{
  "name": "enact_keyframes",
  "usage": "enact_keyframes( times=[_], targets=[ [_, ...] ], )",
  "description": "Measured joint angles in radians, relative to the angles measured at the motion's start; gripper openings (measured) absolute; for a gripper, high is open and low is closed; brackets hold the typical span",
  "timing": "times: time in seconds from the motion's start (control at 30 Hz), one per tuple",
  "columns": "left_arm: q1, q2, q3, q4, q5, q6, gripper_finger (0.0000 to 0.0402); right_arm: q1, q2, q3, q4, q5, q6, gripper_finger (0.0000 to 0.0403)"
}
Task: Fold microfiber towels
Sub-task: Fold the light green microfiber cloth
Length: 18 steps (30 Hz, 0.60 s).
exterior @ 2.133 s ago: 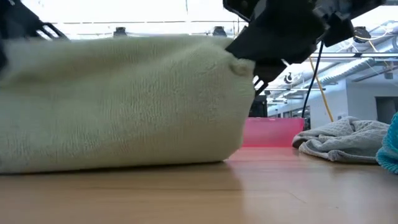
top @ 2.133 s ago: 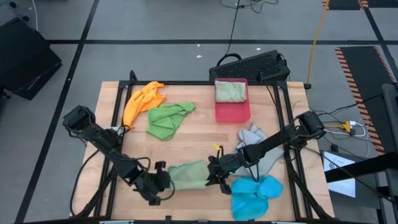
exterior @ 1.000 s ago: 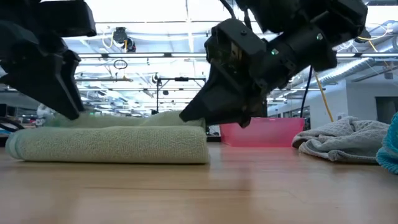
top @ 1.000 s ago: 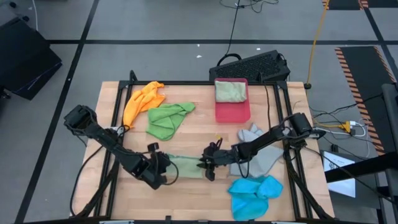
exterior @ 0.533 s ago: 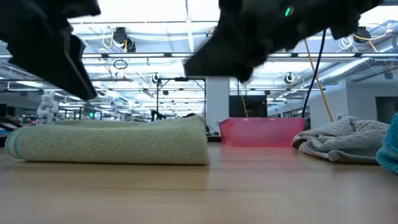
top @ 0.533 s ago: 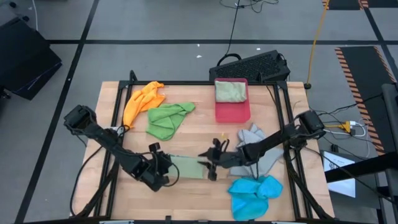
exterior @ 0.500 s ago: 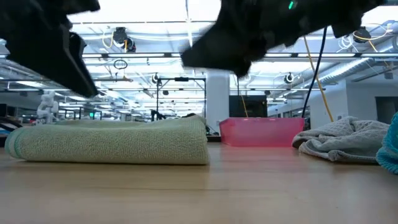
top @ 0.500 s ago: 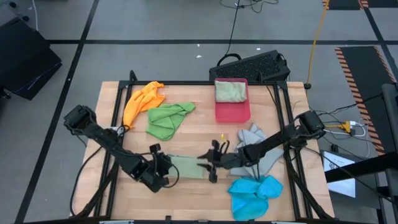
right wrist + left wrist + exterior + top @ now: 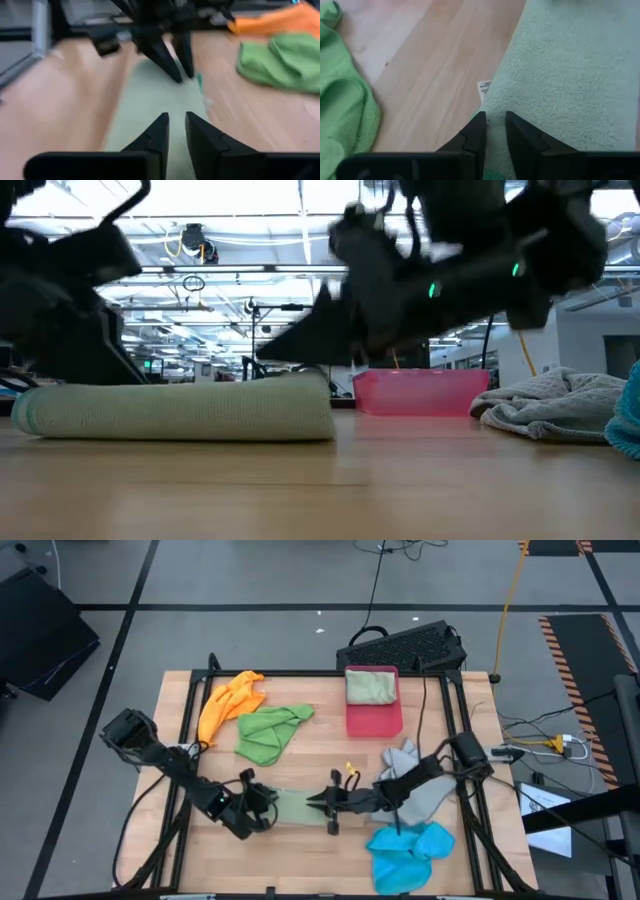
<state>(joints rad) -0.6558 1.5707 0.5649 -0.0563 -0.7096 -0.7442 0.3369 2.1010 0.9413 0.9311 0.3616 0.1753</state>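
A folded pale sage towel (image 9: 297, 808) lies flat on the wood near the table's front middle, also seen in the low view (image 9: 180, 410). My left gripper (image 9: 266, 802) is down on the towel's left end, its fingers closed to a narrow slit (image 9: 493, 120). My right gripper (image 9: 318, 804) points almost level at the towel's right end. It hovers just above the end (image 9: 265, 360) with a narrow gap between its fingers (image 9: 176, 120) and nothing in it. Orange (image 9: 228, 700), bright green (image 9: 268, 730), grey (image 9: 420, 785) and blue (image 9: 410, 848) towels lie crumpled around. My left gripper has its fingertips (image 9: 479, 122) on the sage towel's left end (image 9: 495, 102), close to the small white label. The fingers come slanting down from the table's left, with a thin strip of cloth between them. How many layers they hold I cannot tell. The towel lies flat on the table.
A pink-red tray (image 9: 375, 720) at the far middle holds another folded sage towel (image 9: 370, 686). The grey towel lies under my right arm and the blue one at the near right corner. Bare wood shows in front of the folded towel (image 9: 330, 490).
Both grippers have moved back and down with the towel to lay it on the table. The left has tipped downward onto the left end. The right has moved toward the table's left and turned nearly level. The towel was held up nearer the front and now lies folded flat farther back.
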Motion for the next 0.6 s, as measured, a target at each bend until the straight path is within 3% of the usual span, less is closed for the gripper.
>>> enact_keyframes(
  times=[0.3, 0.6],
  targets=[
    [0.016, 0.0, -0.028, 0.072, 0.049, 0.09, 0.0072, -0.028, 0.118, 0.001, 0.012, 0.006, 0.121, 0.0017],
    [-0.004, 0.0, 0.183, -0.123, 0.055, 0.216, 0.0072, -0.028, 0.107, 0.001, -0.003, 0.004, 0.102, 0.0014]
  ],
)
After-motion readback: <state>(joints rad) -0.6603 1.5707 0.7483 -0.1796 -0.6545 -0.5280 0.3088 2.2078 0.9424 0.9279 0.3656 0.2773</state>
